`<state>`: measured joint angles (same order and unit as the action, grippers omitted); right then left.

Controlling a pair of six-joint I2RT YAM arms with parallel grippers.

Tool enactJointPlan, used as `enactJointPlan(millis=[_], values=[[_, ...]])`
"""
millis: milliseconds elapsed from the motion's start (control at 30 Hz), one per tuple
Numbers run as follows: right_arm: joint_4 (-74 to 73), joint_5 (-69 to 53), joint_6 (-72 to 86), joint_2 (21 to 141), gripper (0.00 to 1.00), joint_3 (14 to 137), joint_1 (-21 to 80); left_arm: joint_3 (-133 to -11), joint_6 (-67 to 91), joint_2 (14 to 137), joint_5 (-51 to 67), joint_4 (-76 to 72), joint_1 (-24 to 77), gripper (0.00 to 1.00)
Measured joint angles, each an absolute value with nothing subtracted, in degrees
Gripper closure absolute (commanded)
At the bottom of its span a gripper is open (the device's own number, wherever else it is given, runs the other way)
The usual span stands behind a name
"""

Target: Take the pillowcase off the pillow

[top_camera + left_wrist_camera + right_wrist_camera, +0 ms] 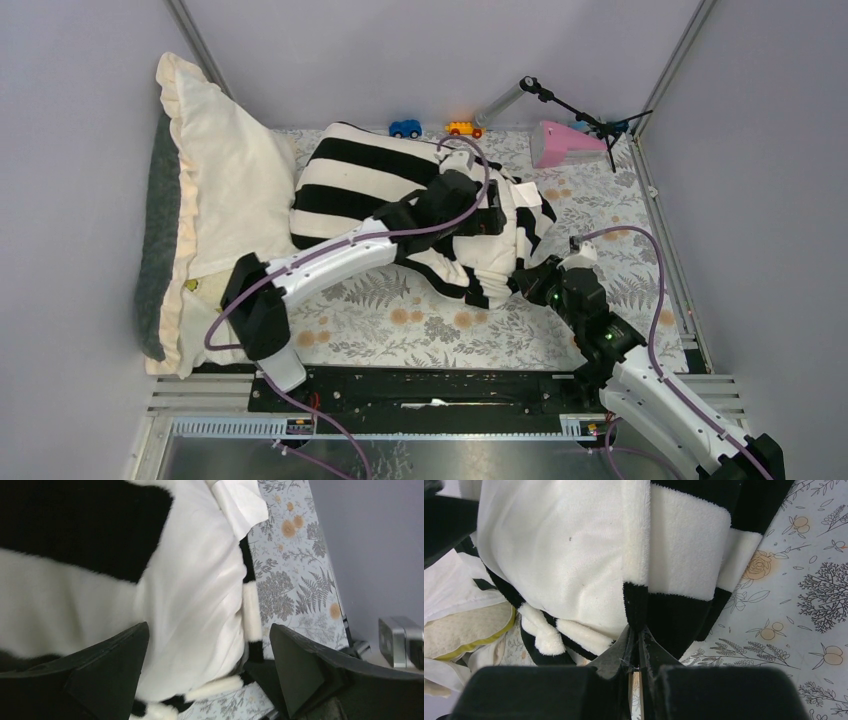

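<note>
- The left pincer (208,627) is wide open. It holds nothing and hangs just over the pillow (200,580).
- The right pincer (638,640) is pinched tight on the pillowcase (350,175) edge, beside the pillow.
- The left arm (330,255) reaches far out.
- The right arm (640,375) is bent low.
- The pillowcase covers most of the pillow.

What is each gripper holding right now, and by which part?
Right gripper pinches the pillowcase by its hemmed edge, on a black stripe. Left gripper is open, holding nothing, over the pillow.
</note>
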<state>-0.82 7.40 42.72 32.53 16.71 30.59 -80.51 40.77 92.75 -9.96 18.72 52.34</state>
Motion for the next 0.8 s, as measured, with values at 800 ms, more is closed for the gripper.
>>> enactJointPlan(millis=[800], values=[[-0.93,6.07,42.70,32.05,1.00,16.08,30.52,-91.33,53.15,110.00,-11.22,21.37,50.94,0.01]])
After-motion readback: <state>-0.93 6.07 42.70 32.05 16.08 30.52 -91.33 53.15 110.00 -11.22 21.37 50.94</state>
